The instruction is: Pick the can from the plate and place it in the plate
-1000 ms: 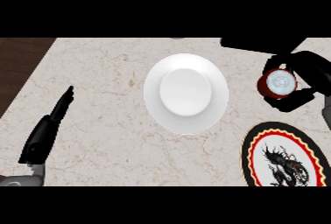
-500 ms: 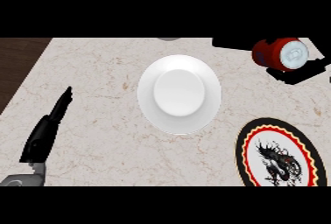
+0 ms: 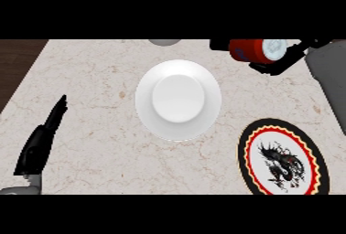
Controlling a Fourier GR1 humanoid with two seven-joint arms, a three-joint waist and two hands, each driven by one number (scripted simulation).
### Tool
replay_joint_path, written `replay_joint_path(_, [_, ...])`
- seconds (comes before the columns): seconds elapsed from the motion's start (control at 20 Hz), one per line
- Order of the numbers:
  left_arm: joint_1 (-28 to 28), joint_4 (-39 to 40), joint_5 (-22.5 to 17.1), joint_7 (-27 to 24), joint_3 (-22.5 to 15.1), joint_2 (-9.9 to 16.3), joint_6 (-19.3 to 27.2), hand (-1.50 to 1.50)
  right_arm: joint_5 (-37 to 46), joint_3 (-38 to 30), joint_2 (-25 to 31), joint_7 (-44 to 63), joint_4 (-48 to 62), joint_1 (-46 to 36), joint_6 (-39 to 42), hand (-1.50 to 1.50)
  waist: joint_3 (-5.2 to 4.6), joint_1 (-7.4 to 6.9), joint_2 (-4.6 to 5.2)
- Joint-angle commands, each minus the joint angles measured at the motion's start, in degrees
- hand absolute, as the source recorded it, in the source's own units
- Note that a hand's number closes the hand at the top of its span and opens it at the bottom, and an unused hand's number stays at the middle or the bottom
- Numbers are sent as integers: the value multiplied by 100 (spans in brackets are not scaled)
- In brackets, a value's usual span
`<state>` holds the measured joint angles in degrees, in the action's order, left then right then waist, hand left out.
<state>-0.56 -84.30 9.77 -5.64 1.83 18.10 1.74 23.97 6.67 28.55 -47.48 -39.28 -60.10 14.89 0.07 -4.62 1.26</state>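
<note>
1. The right hand point(image 3: 280, 64) shows at the upper right of the head view, its black fingers curled round the red can point(image 3: 251, 50), so this hand is holding the can
2. The can lies tipped in the grasp, its pale lid end turned toward the view's right and its red wall toward the left; it is up off the counter, well apart from both plates
3. The right forearm point(image 3: 327, 68) shows as a grey mass along the right edge, just beside the hand
4. The white plate point(image 3: 178, 132) sits near the middle of the marble counter point(image 3: 94, 82), to the lower left of the held can, with nothing on it
5. The patterned plate point(image 3: 283, 157), black-rimmed with a red and yellow band and a dark dragon figure on white, lies at the lower right, below the can and also bare
6. The left hand point(image 3: 42, 144) rests at the lower left, fingers straight and pointing up the view, holding nothing
7. A small grey round thing point(image 3: 164, 42) shows at the counter's far edge, partly cut off
</note>
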Motion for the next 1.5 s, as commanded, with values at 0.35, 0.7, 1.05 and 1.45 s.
replay_joint_path(0.35, [340, -7, -30, -178, 250, 41, -26, 0, 332, 305, -1627, 571, 1069, -1117, 29, 150, -10, 271, -91])
replay_joint_path(0.7, [274, -52, 63, -149, 245, -91, 61, 0, 902, 738, -2402, 928, 1446, -1118, -162, 150, -10, 297, -86])
replay_joint_path(1.05, [388, -191, 155, -103, 152, -160, 2, 0, 918, 1380, -2841, 1114, 1678, -779, -479, 150, -10, 149, -73])
replay_joint_path(1.45, [109, -98, 174, -19, 150, -155, -116, 0, -1, 1479, -2853, 1925, 1870, -410, -592, -150, -8, 69, -58])
